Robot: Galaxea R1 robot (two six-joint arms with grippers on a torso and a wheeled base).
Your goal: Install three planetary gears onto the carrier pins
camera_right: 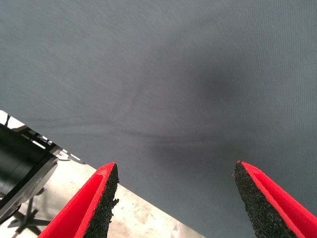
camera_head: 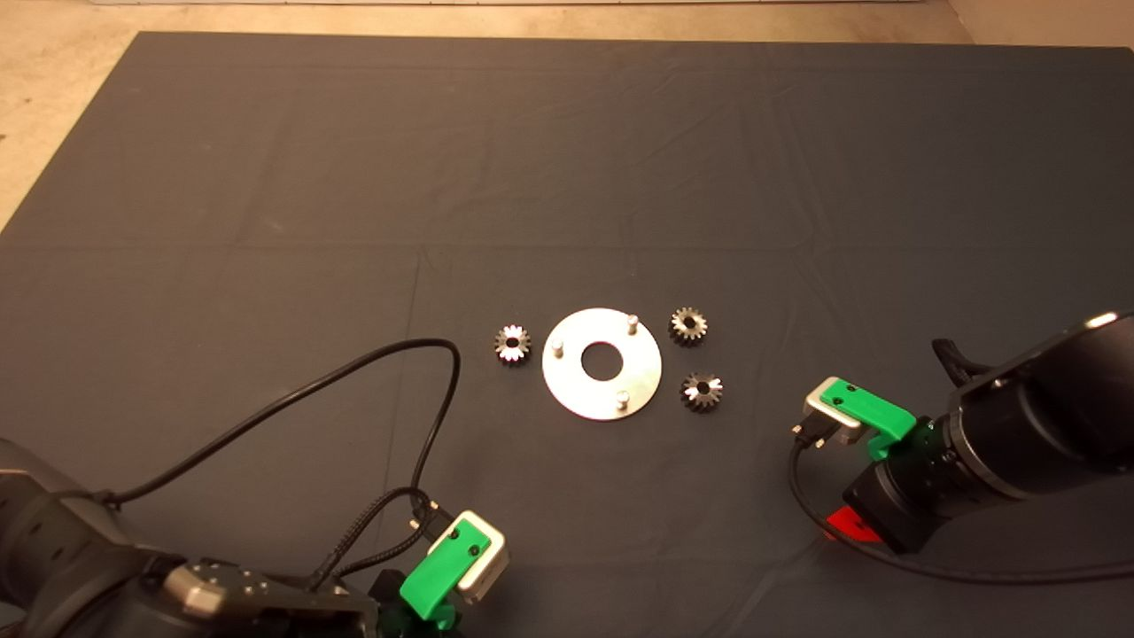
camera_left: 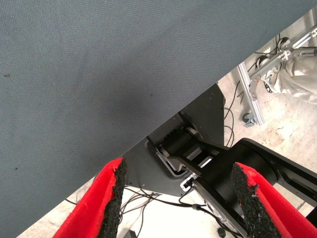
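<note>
- Head view: the task stands at its first step; no gear is installed. The silver disc (camera_head: 602, 364) lies flat near the middle of the worktop (camera_head: 266, 177), and its three carrier pins (camera_head: 633, 324) stand bare.
- Head view: the three planetary gears (camera_head: 512, 344) lie loose on the mat around the disc: one just beside its left rim, two just beside its right rim. None touches a pin.
- Head view: the left gripper (camera_head: 443, 611) waits at the worktop's near edge; the right gripper (camera_head: 850, 523) hovers nearer the right-hand gears, well apart from both.
- Left wrist view: the left gripper (camera_left: 176, 198) is released, pads spread, holding nothing; mat edge and floor show beyond.
- Right wrist view: the right gripper (camera_right: 176, 198) is released and empty above bare mat.
- Judgement: the next move calls for a descent onto one gear, a grasp across its teeth, then bore-to-pin alignment.
- Containers: none in view.
</note>
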